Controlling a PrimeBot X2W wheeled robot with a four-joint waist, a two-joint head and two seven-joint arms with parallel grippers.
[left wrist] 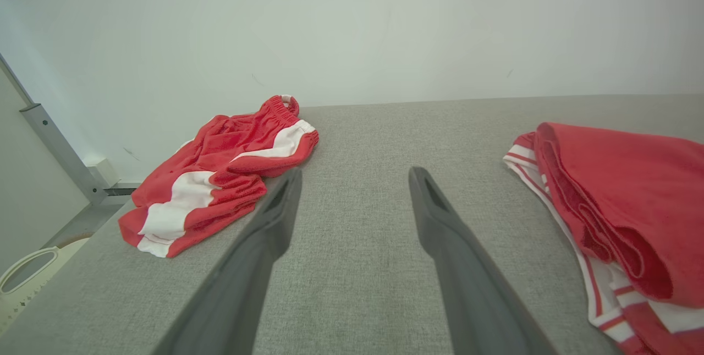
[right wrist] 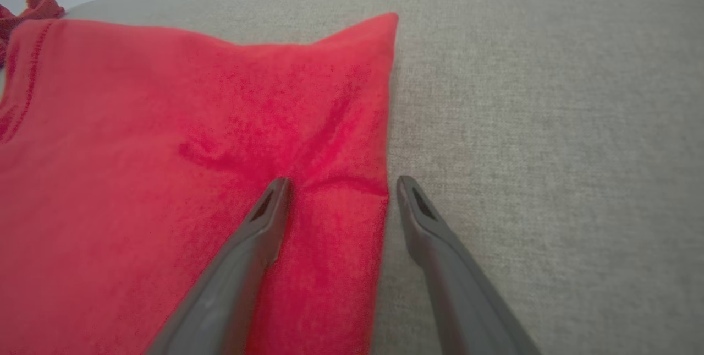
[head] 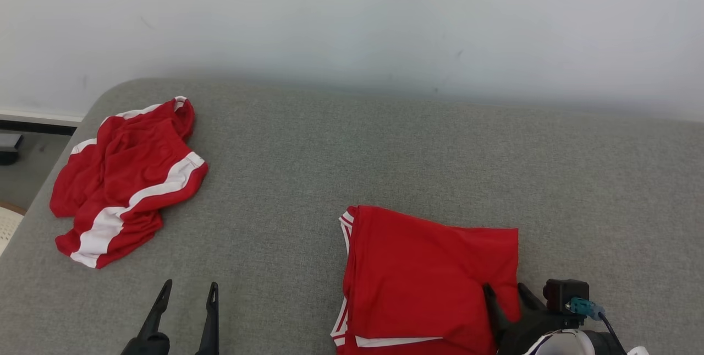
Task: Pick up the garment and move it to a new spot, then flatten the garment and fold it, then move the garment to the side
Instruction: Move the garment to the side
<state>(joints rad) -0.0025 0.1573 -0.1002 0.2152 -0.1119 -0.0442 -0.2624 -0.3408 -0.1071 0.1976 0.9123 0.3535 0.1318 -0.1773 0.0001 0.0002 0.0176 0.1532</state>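
A folded red garment [head: 423, 278] with white trim lies flat on the grey surface at the lower middle of the head view; it also shows at the right of the left wrist view [left wrist: 621, 206] and fills the left of the right wrist view [right wrist: 181, 168]. My right gripper [head: 509, 291] is open and straddles the garment's right edge, one finger over the cloth, the other over bare surface [right wrist: 338, 184]. Well to the left of the garment, my left gripper [head: 188, 291] hovers open over bare fabric with nothing between its fingers [left wrist: 355, 176].
A second red garment with broad white stripes [head: 124, 179] lies crumpled at the far left corner of the grey surface [head: 440, 146], also in the left wrist view [left wrist: 220, 173]. A pale wall stands behind. The surface's left edge drops to the floor, where a white basket [left wrist: 27, 278] sits.
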